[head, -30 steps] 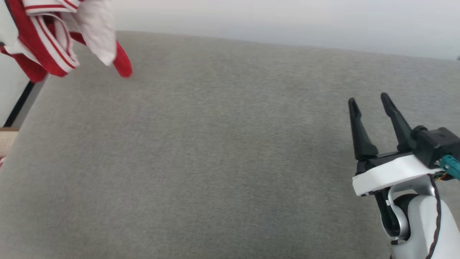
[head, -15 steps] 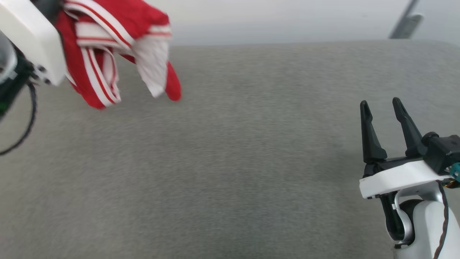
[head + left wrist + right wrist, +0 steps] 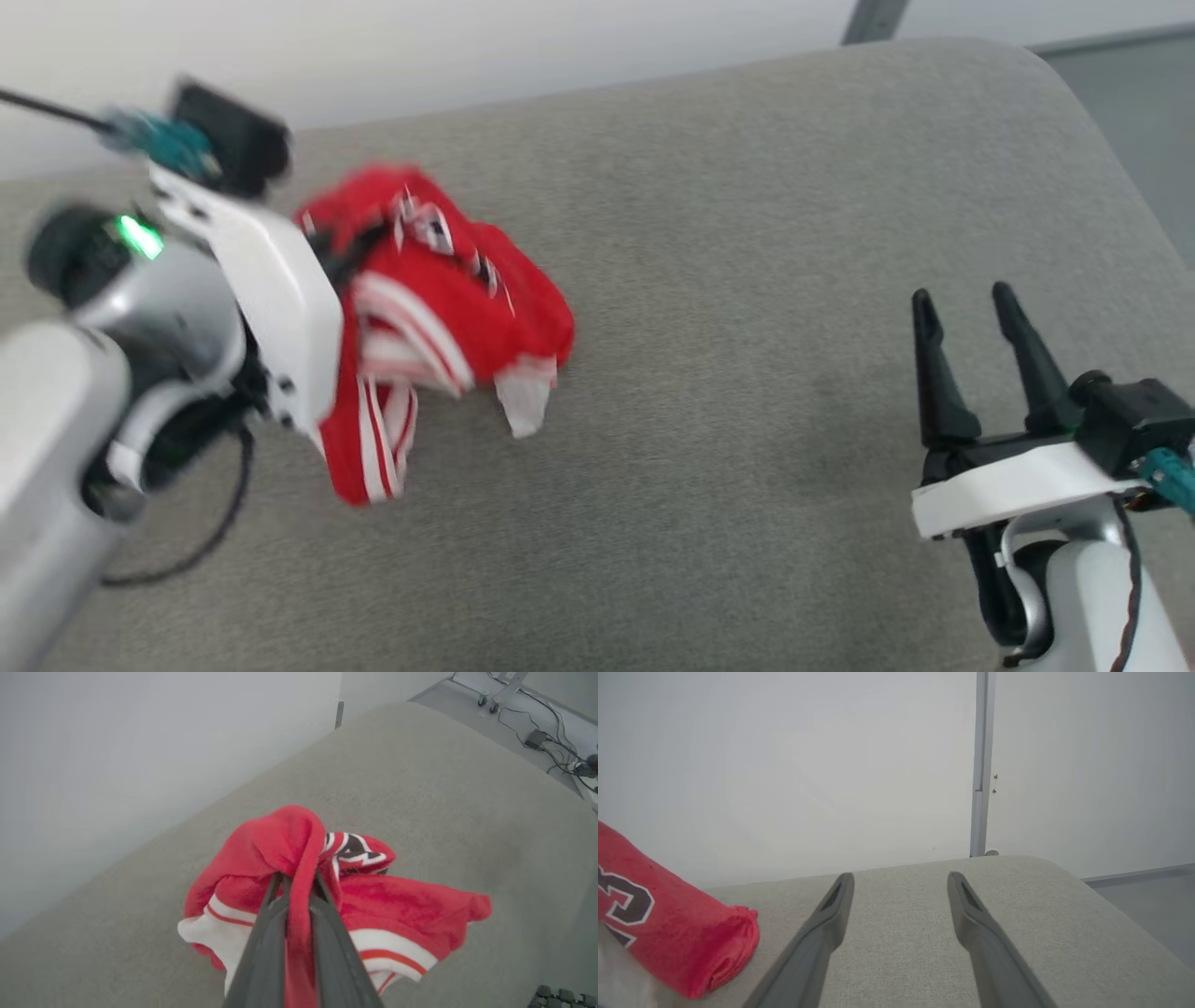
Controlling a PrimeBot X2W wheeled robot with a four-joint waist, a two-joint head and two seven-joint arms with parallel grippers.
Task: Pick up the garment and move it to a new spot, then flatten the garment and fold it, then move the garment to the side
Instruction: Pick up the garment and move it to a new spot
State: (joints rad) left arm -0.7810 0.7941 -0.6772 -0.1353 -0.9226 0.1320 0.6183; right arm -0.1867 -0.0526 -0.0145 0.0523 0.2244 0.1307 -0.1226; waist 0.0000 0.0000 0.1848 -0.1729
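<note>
Garment (image 3: 439, 308) carried inward, now bunched over grey cushion (image 3: 747, 280), left of centre. Left gripper (image 3: 298, 877) clamped on thin red fold; right gripper (image 3: 962, 294) apart, idle. Risk: fold slipping free, landing crumpled.

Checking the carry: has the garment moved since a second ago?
Yes. The garment, pinched in the left gripper, has come from the far left corner of the grey surface inward, toward its middle.
</note>
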